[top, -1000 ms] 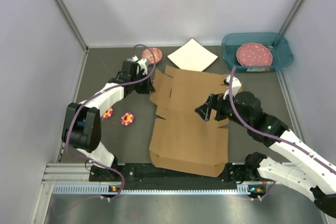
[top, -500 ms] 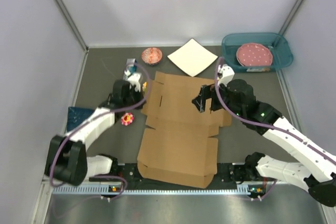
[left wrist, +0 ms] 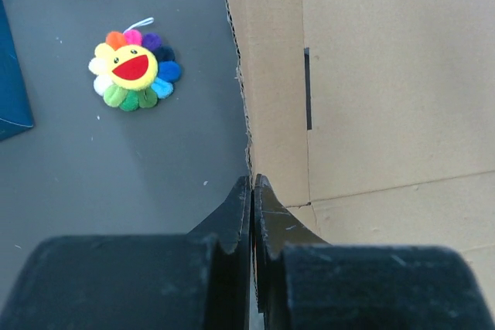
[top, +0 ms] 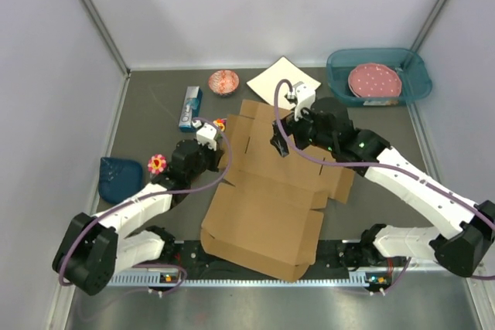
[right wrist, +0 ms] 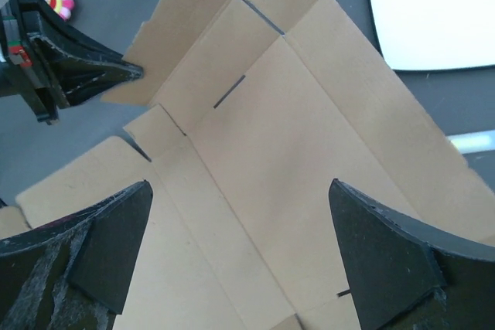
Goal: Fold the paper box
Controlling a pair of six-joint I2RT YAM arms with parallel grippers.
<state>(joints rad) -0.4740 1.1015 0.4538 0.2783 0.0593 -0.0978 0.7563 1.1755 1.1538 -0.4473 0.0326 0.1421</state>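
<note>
Paper box [top: 267, 206]: spread almost flat on the counter [top: 155, 113], with no wall standing.
Left claw [left wrist: 252, 185]: pressed together at the box's left flap edge, apparently pinching it.
Right claw [right wrist: 240, 229]: spread wide above the box's far panel, holding nothing.
Done: little; judging by the flat sheet, barely begun.
Left: raise the walls, tuck the flaps, close the lid.

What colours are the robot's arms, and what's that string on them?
The left arm and right arm are white tubes with chunky black joints. The string is a purple cable running along each. The jaws are black, pointed wedges.
</note>
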